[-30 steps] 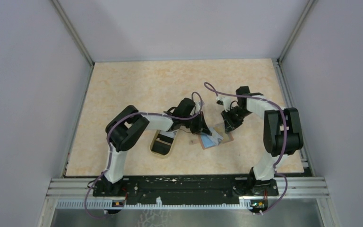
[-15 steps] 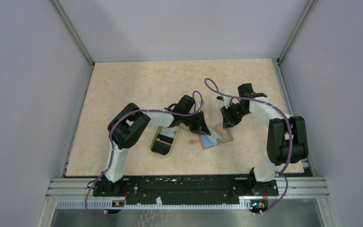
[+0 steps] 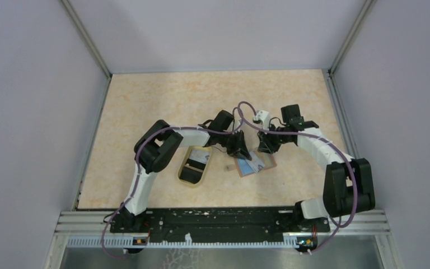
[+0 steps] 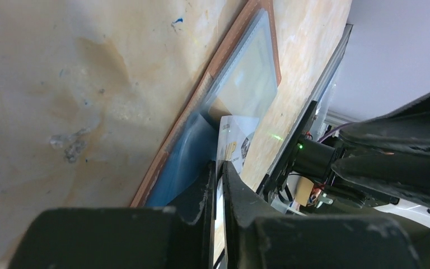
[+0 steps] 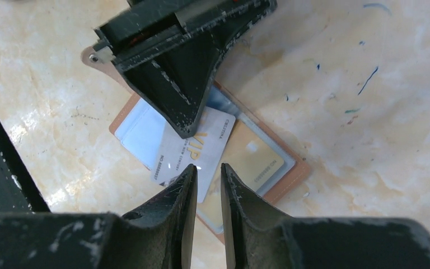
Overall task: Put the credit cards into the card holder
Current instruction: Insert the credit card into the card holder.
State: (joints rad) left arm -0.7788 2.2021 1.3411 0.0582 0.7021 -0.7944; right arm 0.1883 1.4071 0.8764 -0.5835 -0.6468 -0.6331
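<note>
Lying on surface: card holder, opened flat.
Credit card: laid across holder.
Left gripper: barely parted around card edge; grip cannot be told.
Right gripper: narrowly parted, empty.

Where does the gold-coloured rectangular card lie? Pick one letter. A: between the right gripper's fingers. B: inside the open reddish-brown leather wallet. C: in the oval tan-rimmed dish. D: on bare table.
B: the gold card lies inside the open wallet, within its brown rim, beside the white VIP card.
</note>
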